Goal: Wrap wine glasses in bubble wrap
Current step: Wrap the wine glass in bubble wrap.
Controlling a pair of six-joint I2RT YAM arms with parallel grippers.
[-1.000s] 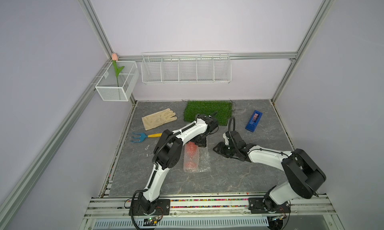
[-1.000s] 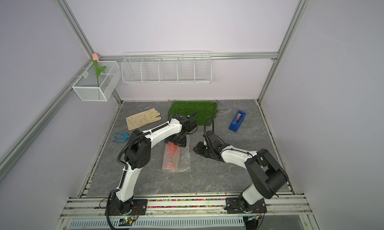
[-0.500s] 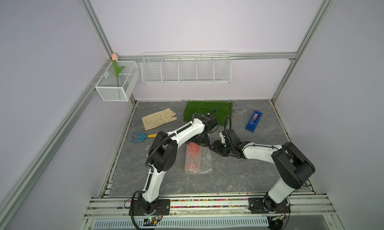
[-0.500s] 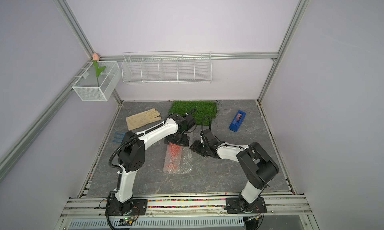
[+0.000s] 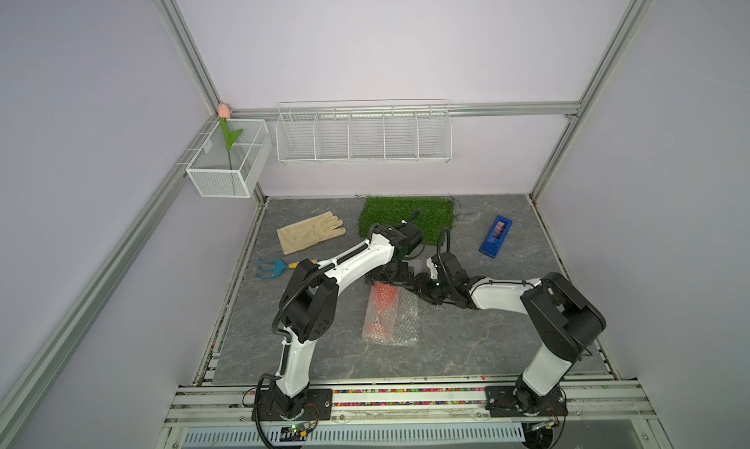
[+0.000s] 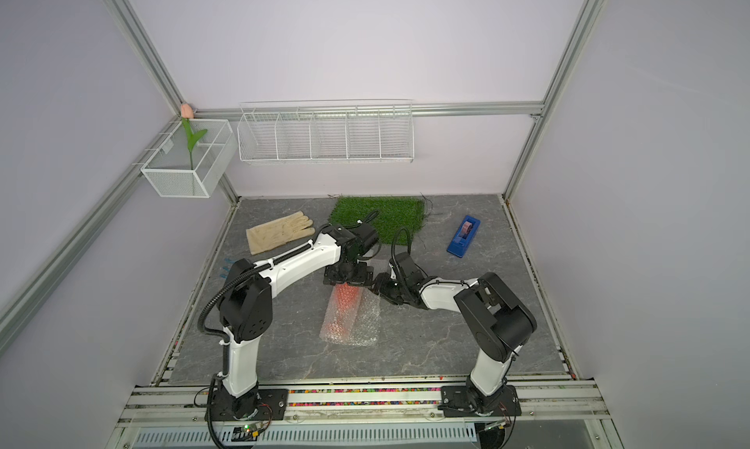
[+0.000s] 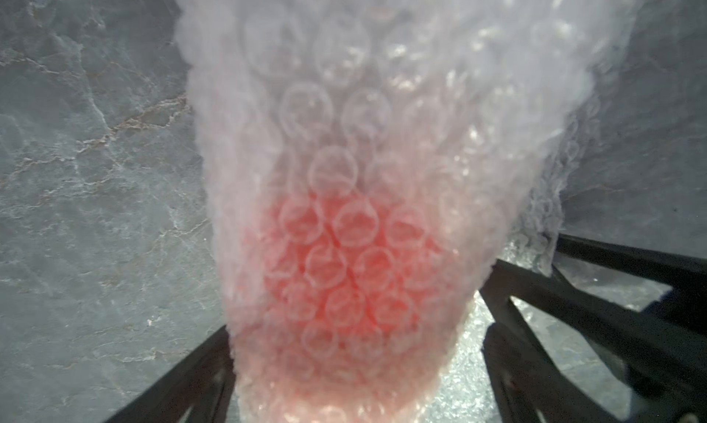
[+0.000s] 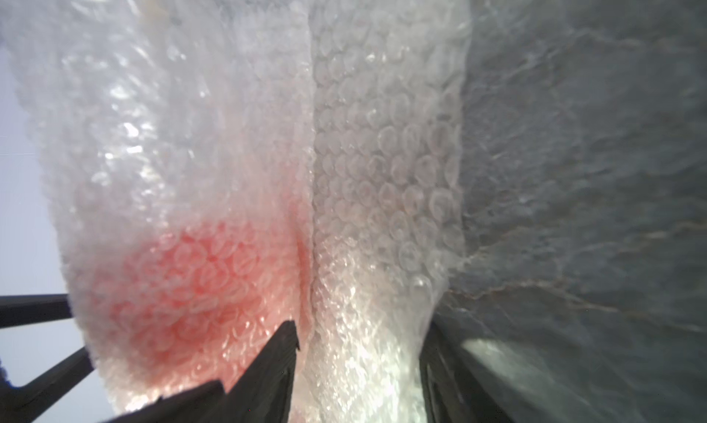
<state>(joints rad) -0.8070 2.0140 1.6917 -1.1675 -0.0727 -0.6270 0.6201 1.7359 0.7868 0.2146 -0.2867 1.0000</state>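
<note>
With the left fingers point(image 7: 180, 383) wide astride the goblet point(image 5: 381, 301), rolled in bubble wrap point(image 5: 399, 329) at the centre of a top view, and the right fingers point(image 8: 275, 363) part-open around the loose flap, the unheld roll could unfurl.

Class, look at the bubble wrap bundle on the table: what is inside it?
A red-orange goblet shows through the bubble wrap as a blurred patch; its stem and foot are covered.
</note>
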